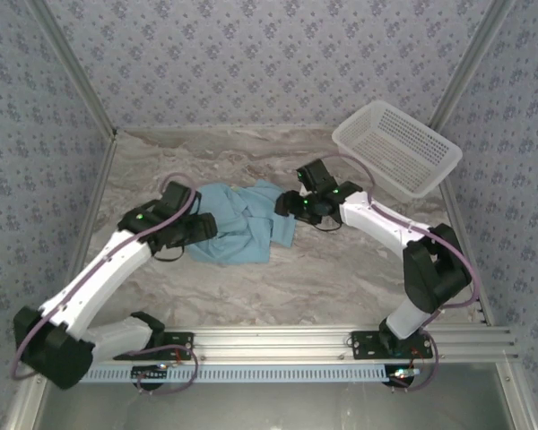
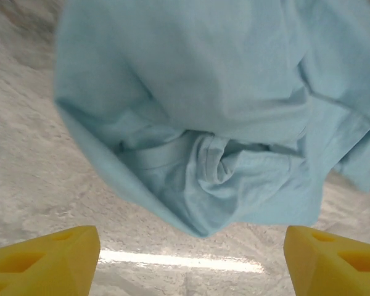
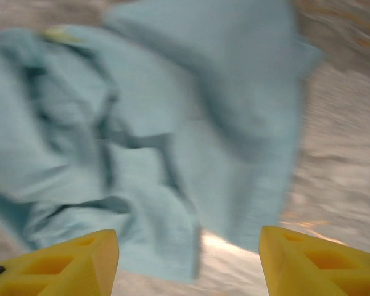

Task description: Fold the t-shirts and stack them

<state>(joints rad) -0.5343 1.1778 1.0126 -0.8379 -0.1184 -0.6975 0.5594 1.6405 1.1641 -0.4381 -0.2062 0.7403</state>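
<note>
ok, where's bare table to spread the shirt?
Free: the strip between t-shirt and front rail, and the back left by the wall. Crowded: mid-table, left gripper and right gripper flank the t-shirt; basket takes the back-right corner.

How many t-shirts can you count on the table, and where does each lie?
1. The light blue t-shirt lies crumpled near the middle of the marble table, left of the white basket. Its bunched folds could hide another underneath.
</note>
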